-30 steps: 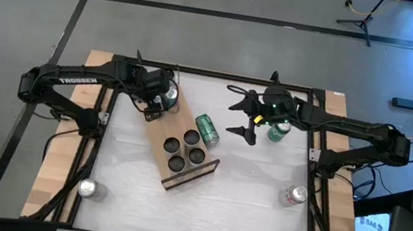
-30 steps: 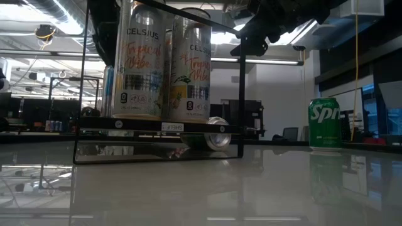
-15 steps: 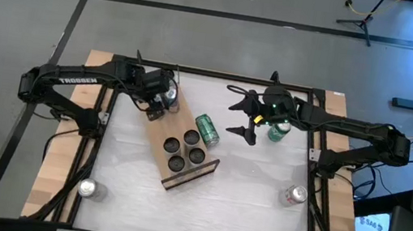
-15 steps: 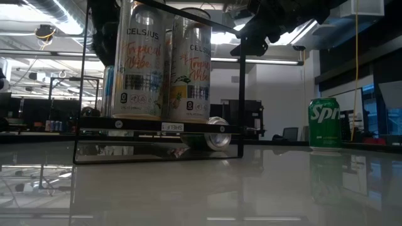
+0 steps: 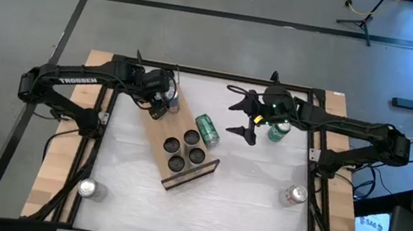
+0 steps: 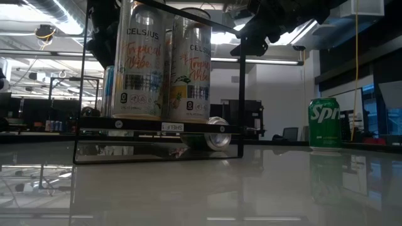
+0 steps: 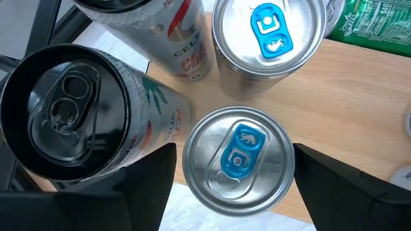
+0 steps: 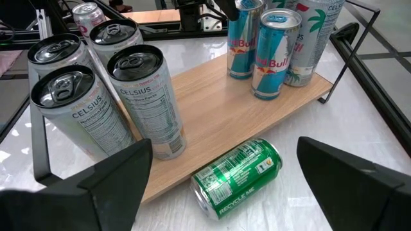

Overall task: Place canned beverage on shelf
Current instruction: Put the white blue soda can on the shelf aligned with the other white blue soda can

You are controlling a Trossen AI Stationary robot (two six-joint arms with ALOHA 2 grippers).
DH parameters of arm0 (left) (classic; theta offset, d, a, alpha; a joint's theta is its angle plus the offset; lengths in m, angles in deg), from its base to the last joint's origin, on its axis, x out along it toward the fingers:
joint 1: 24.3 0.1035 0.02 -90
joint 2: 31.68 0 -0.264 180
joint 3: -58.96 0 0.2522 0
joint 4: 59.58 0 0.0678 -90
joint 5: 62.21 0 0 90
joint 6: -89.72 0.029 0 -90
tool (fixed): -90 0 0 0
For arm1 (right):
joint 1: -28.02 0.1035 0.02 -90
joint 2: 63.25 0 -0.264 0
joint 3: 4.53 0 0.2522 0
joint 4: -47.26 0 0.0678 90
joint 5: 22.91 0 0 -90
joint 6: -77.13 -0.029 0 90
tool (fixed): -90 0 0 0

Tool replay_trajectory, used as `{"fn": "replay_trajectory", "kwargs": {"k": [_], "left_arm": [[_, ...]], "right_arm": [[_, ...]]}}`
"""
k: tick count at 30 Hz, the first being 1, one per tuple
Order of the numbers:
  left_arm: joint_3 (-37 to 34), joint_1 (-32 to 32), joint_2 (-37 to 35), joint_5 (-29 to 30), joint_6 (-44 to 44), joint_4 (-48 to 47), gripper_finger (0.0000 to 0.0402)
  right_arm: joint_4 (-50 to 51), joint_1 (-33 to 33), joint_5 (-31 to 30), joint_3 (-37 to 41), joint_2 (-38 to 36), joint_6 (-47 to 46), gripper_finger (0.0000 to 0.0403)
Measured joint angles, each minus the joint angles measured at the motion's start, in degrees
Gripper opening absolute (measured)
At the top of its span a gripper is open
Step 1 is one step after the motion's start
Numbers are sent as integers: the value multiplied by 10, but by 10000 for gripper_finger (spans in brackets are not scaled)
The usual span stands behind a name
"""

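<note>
Your shelf on the tabletop already holds several cans. Left gripper hangs released over its far-end cans; right gripper released above the fallen green can beside the shelf, not yet placed.

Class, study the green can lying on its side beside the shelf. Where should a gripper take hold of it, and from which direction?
Grip the green can across its round body near mid-length, coming down from above. It lies on the table against the shelf edge, so one flank is crowded; one finger has to go down on the board side, as the can is too long to pinch over the ends.
</note>
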State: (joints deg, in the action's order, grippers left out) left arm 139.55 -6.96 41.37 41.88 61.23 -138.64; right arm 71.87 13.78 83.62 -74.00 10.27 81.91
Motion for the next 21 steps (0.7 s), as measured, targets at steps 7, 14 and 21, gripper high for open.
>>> {"fn": "replay_trajectory", "kwargs": {"k": [7,14,21], "left_arm": [[0,0,0,1,-3,0,293],[0,0,0,1,-33,0,292],[0,0,0,0,-45,0,292]], "right_arm": [[0,0,0,0,0,0,380],[0,0,0,0,0,0,380],[0,0,0,0,0,0,380]]}}
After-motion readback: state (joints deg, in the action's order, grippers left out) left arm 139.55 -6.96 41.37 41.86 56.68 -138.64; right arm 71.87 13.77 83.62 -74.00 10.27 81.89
